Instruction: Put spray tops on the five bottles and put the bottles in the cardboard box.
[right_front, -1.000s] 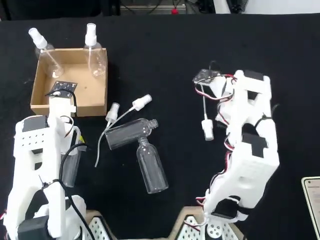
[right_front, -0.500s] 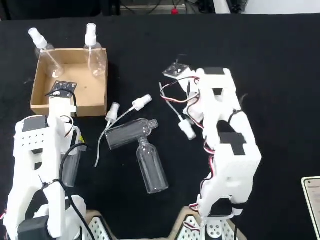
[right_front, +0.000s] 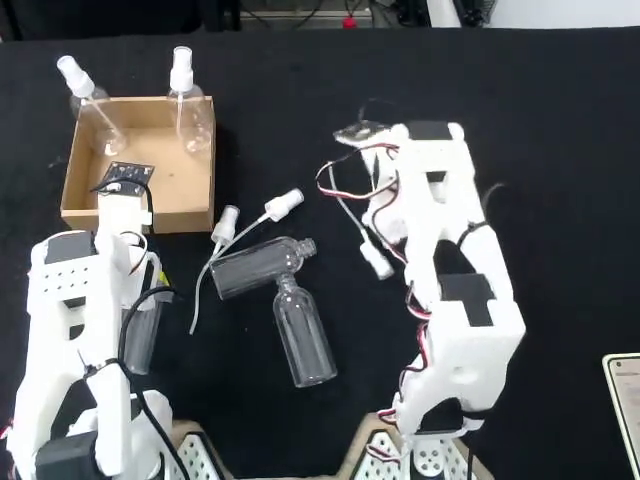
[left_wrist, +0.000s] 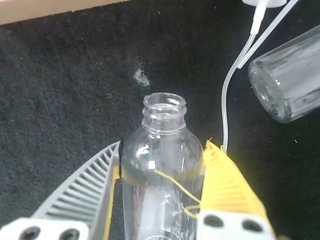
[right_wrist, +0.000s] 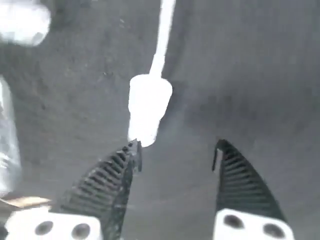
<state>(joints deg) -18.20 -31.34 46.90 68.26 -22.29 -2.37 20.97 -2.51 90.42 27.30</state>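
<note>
The left claw (left_wrist: 164, 146) is clamped on a clear uncapped bottle (left_wrist: 162, 170), one finger against each side just below its open threaded neck. In the high view this bottle sits low beside the left arm, on the near side of the cardboard box (right_front: 100, 214).

The right claw (right_wrist: 176, 146) has its jaws standing apart. A white spray top (right_wrist: 149, 105) lies just off the tip of one finger (not gripped), with its dip tube trailing away across the black worktop (right_front: 560, 120).

The box holds two capped bottles at its far side, one upright (right_front: 192, 118) and one leaning (right_front: 95, 120). Between the arms lie two more open bottles with their necks close together, a crosswise bottle (right_front: 255, 268) and a lengthwise bottle (right_front: 305, 335). Two loose spray tops (right_front: 226, 225) (right_front: 284, 204) rest just beyond these, near the box's corner.
</note>
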